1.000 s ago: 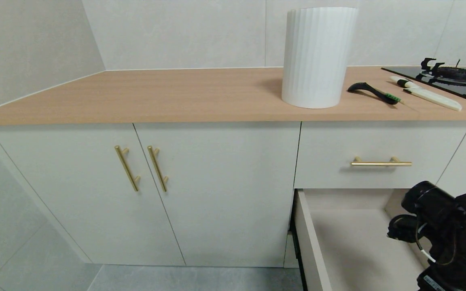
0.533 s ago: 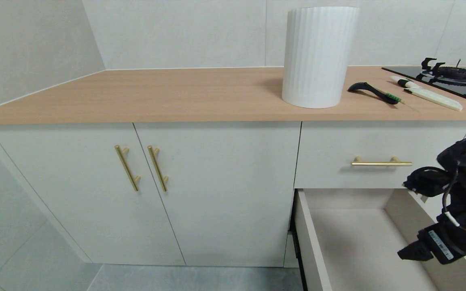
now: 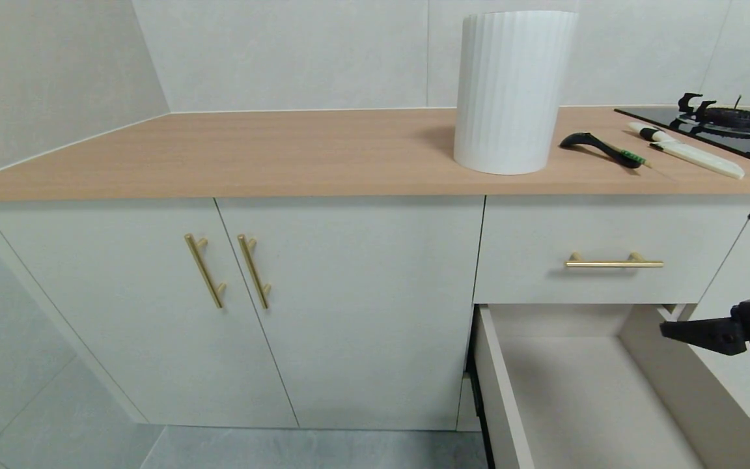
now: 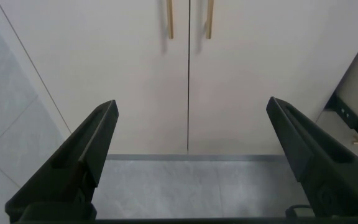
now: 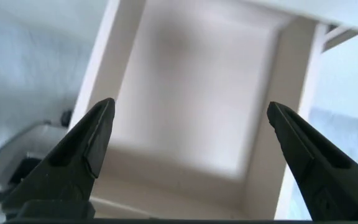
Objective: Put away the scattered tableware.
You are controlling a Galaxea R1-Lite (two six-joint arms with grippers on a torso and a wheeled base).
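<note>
Drawer [image 3: 497,384] front off frame

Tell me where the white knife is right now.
In the head view the white knife lies on the wooden countertop at the robot's right, between the black peeler and the hob.

You see a matt wood-grain table [image 3: 251,156], a smooth ribbed white canister [image 3: 512,91] upper right — and a shiny brass-look drawer handle [image 3: 614,263].

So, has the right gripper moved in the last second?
Yes. The right gripper has risen and swung right, from low over the middle of the open drawer to its right wall, nearer the level of the gold handle.
</note>
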